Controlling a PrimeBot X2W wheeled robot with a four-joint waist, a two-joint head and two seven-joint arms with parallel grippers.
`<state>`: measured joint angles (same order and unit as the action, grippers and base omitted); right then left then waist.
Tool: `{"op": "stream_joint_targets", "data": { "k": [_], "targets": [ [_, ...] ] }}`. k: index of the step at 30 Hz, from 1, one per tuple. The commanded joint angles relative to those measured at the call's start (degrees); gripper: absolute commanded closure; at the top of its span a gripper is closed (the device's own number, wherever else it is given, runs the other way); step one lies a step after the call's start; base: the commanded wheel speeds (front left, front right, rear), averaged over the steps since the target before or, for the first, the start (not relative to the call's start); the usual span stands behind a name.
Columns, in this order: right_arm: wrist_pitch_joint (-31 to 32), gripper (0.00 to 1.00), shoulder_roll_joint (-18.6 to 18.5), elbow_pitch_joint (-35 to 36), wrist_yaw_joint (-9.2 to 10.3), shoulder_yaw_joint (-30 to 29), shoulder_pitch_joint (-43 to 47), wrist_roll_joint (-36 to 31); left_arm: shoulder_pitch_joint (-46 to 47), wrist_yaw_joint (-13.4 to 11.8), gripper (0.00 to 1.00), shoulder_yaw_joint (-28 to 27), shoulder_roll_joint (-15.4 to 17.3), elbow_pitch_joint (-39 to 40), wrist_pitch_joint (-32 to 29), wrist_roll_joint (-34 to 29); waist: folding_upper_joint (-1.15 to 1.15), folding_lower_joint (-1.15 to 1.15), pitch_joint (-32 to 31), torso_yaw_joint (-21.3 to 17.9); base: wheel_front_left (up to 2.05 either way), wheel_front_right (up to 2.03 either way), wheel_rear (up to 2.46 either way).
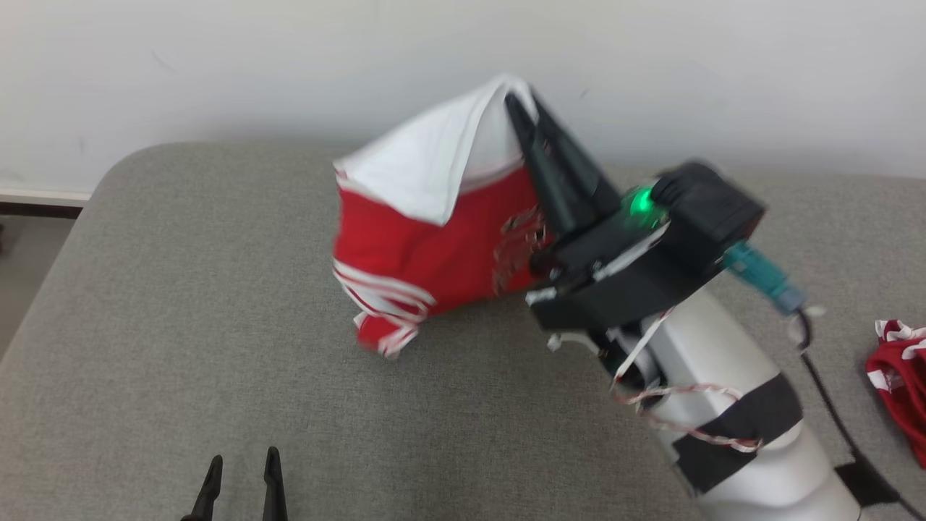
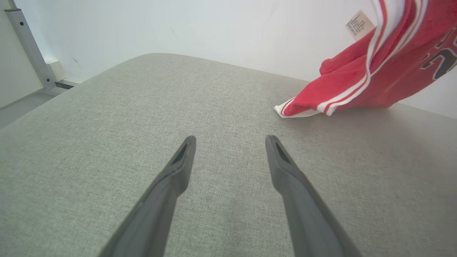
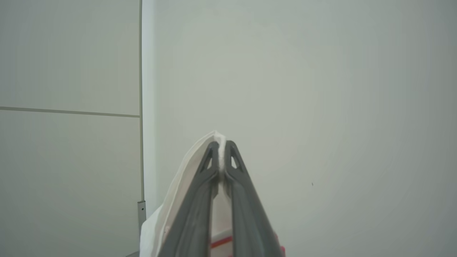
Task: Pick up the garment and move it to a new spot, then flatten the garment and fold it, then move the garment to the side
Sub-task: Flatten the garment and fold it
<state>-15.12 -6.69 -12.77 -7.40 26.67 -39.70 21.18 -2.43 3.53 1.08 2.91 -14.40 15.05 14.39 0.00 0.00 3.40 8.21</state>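
Nearest, at the lower left of the head view: left gripper (image 1: 244,457), long dark fingers spread wide, nothing between them, low over the grey woven fabric surface (image 1: 181,325). Same from the left wrist view, with the fingers parted above bare grey weave and apart from any cloth.

Further in, to the right: right gripper (image 1: 522,98) raised on its pale forearm, fingers pressed together on a white fold at the very peak of the red-and-white sports jersey (image 1: 427,246). In the right wrist view, a thin white edge pinched between the tips (image 3: 222,144), more white cloth draped down the left finger.

Jersey hanging down and leftward from that pinch — striped red hem (image 2: 303,107) clear of the surface, ahead and to the right of the left gripper.

Hard to make out: printing on the red front, blurred and partly behind the right fingers; dark numeral cut off at the left wrist view's right edge; small white label (image 2: 358,23), print too small to read. At the head view's right edge, a second red-and-white cloth (image 1: 901,383) — cropped by the frame. Farthest back, plain white wall (image 1: 217,58).
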Motion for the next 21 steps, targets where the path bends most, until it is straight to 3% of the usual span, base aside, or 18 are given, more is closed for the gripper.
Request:
{"op": "stream_joint_targets", "data": {
  "k": [1,14,21],
  "targets": [
    [0.0,1.00,0.0,0.9,-0.16,-0.7,-1.6,0.1,-0.4,0.1,0.00,-0.2,0.0,-0.1,0.2,0.1,0.00,0.00,-0.8,0.2,0.00,0.00,0.00],
    [0.0,1.00,1.3,7.3,-0.16,-10.8,-11.8,1.3,-0.3,-0.4,0.00,0.2,0.0,-0.3,0.2,1.2,0.00,0.00,0.1,-0.1,0.00,0.00,0.00],
    [0.0,1.00,0.1,-3.3,-0.17,-13.8,-12.5,-3.2,0.8,-1.0,0.00,1.8,0.0,-0.5,0.2,1.5,0.00,0.00,2.2,0.5,0.00,0.00,0.00]
  ]
}}
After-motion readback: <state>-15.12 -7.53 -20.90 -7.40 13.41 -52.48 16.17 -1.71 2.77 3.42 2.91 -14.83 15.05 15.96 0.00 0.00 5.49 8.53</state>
